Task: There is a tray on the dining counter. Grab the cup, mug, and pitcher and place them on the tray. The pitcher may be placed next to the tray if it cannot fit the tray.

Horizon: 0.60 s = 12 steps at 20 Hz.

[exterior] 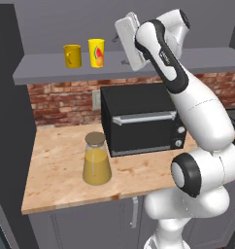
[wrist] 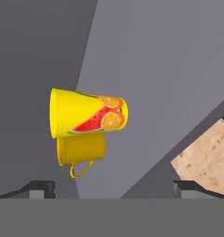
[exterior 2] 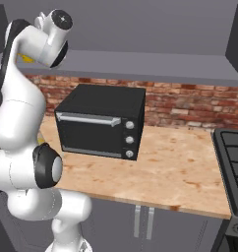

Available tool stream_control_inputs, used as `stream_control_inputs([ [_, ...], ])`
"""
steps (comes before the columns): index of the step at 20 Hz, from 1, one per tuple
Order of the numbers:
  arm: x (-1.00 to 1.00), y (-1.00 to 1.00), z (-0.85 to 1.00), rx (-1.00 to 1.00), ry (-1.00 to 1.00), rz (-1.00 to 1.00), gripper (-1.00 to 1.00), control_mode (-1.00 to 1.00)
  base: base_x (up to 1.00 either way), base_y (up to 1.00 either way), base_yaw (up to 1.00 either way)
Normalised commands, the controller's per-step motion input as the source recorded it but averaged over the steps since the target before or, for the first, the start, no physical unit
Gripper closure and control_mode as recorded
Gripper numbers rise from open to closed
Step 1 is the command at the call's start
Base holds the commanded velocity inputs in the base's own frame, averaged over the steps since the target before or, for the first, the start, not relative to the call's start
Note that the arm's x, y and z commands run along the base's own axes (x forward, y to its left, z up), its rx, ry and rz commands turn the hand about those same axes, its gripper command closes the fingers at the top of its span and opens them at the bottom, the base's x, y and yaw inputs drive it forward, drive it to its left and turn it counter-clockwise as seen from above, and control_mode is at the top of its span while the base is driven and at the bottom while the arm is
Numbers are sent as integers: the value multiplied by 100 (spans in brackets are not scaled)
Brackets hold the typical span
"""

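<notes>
The tall yellow cup (exterior: 96,53) with a fruit picture stands on a grey wall shelf (exterior: 46,72), and the squat yellow mug (exterior: 72,55) with a loop handle sits just left of it. In the rolled hand view the cup (wrist: 88,113) and mug (wrist: 81,150) lie ahead, well apart from the fingers. My gripper (exterior: 118,51) is raised to shelf height, right of the cup, open and empty (wrist: 113,189). The pitcher (exterior: 96,159), a glass carafe of orange juice with a cork lid, stands on the wood-topped counter below. The tray and the dining counter are out of view.
A black toaster oven (exterior: 139,119) (exterior 2: 101,123) stands on the counter (exterior 2: 180,167) against the red brick wall, right of the pitcher. A dark stove (exterior 2: 234,162) borders the counter's right end. A dark tall cabinet (exterior: 8,121) closes the left side.
</notes>
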Motion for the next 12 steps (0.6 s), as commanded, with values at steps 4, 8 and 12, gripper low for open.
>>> stream_control_inputs([
  [4,4,9,0,0,0,-11,-100,-100,0,0,0],
  [8,6,9,-1,0,0,-11,-100,-100,0,0,0],
  [12,19,4,-3,0,0,-9,-100,-100,0,0,0],
])
